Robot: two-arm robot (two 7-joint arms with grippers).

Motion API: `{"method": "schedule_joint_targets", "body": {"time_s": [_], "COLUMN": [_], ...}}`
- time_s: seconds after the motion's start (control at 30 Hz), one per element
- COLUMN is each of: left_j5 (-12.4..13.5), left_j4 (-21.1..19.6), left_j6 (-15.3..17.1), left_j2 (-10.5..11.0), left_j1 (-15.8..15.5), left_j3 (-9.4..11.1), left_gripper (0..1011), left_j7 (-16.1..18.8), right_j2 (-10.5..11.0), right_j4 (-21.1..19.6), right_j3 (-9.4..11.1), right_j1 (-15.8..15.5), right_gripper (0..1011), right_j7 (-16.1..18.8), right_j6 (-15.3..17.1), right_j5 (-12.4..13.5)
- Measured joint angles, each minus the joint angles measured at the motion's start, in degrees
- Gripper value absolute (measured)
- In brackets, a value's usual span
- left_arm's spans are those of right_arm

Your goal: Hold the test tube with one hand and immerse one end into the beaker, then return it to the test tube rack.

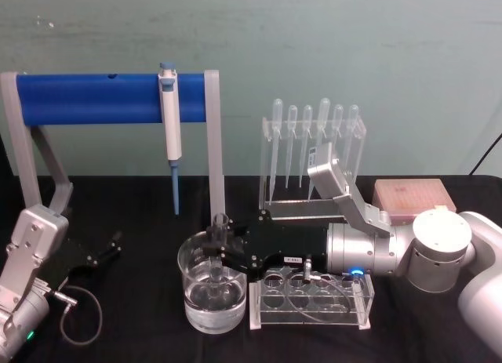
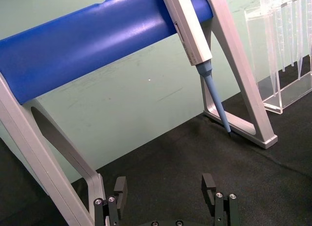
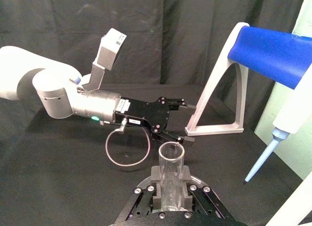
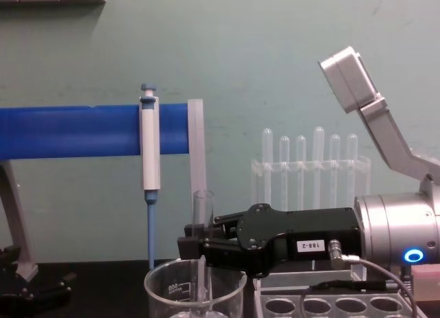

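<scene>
Right gripper (image 1: 222, 253) grasps the upright test tube (image 1: 219, 224), lower end inside the beaker (image 1: 194, 304); left gripper (image 1: 106, 252) rests released at beaker's 9 o'clock

Micropipette (image 1: 169, 120), blue stand (image 1: 86, 99), bulb pipettes (image 1: 307, 143), pink box (image 1: 413, 196)

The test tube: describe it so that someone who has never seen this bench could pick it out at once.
Find the long blue bar; in front of its right end sits a wide glass beaker. The test tube stands upright in it, held by the right pincer. Unlike the thin bulb-topped droppers behind, it is wider and open-rimmed.
</scene>
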Motion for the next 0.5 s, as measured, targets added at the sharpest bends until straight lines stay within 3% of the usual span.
{"method": "schedule_joint_targets", "body": {"time_s": [0.5], "left_j5": [0.0], "left_j4": [0.0], "left_j6": [0.0], "left_j2": [-0.01], "left_j1": [0.0], "left_j3": [0.0], "left_gripper": [1000], "left_j7": [0.0], "right_j2": [0.0], "right_j4": [0.0], "right_j3": [0.0], "right_j1": [0.0], "right_gripper": [225], "right_j7": [0.0], "right_j6": [0.0], "right_j5": [0.0]}}
